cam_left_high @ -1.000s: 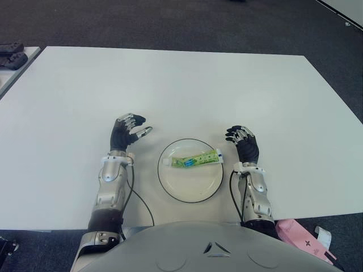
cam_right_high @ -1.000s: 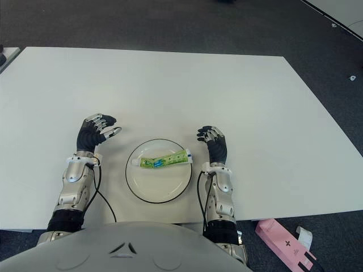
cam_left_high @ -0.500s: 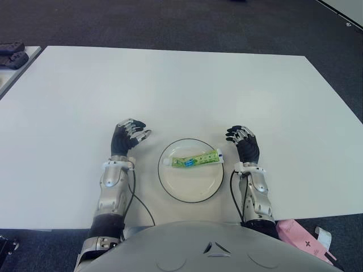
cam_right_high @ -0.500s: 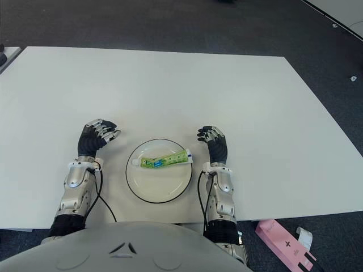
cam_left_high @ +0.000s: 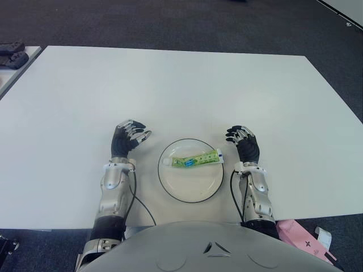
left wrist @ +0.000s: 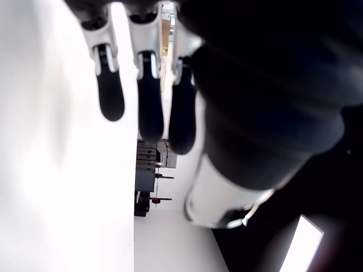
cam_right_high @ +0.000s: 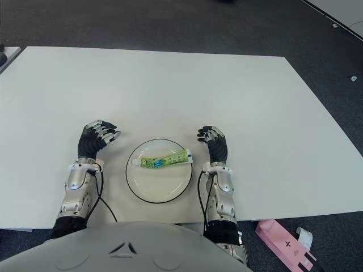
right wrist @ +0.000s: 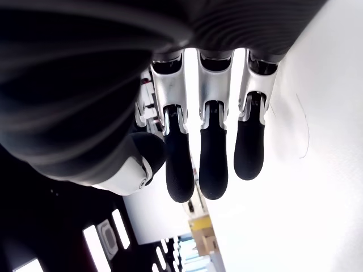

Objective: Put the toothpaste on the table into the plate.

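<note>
The green toothpaste tube [cam_left_high: 196, 160] lies across the round white plate with a dark rim [cam_left_high: 170, 182] on the white table [cam_left_high: 181, 90], while the left hand [cam_left_high: 126, 140] and right hand [cam_left_high: 245, 146] flank the plate, both with fingers loosely curled and holding nothing.

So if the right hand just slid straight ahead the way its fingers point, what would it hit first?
Probably nothing: the right hand shows right of the plate, pointing away from the robot over bare white table. The toothpaste lies off to its side.
</note>
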Controlling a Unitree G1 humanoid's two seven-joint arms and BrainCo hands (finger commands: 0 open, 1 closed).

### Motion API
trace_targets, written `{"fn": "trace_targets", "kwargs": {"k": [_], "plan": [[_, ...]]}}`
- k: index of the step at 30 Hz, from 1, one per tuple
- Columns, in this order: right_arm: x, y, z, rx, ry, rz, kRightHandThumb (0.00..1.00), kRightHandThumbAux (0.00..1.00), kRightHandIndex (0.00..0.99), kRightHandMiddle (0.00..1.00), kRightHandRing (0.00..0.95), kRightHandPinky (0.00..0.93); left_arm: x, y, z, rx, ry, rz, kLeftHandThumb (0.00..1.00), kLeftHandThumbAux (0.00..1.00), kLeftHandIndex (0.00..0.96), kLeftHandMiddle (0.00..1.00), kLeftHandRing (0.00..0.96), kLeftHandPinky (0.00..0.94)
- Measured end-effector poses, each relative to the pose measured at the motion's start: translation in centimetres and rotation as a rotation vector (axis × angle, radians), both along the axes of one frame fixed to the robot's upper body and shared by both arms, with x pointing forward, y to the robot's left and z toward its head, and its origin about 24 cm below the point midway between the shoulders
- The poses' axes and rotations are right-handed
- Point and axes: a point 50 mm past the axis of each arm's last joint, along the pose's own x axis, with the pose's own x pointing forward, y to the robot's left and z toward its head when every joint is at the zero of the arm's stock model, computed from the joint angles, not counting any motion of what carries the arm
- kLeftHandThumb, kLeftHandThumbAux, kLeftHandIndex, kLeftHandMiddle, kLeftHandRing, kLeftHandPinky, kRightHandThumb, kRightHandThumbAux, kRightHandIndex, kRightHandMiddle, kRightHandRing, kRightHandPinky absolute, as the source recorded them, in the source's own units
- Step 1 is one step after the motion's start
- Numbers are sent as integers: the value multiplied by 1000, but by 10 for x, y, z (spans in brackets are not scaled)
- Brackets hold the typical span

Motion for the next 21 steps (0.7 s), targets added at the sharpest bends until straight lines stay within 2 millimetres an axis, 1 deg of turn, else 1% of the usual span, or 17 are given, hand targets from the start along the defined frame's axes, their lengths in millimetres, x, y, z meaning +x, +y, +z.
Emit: {"fn": "trace_targets", "kwargs": {"k": [10, 21], "plan": [[-2, 1, 0, -12, 4, -9, 704, 726, 429, 507, 502, 499, -5, 5, -2, 16, 8, 11, 120, 998, 547, 551, 542, 515], [-4, 1, 1, -23, 9, -20, 704, 725, 429, 504, 497, 495, -7, 9, -3, 17, 12, 20, 132, 998, 562, 571, 559, 538]]}}
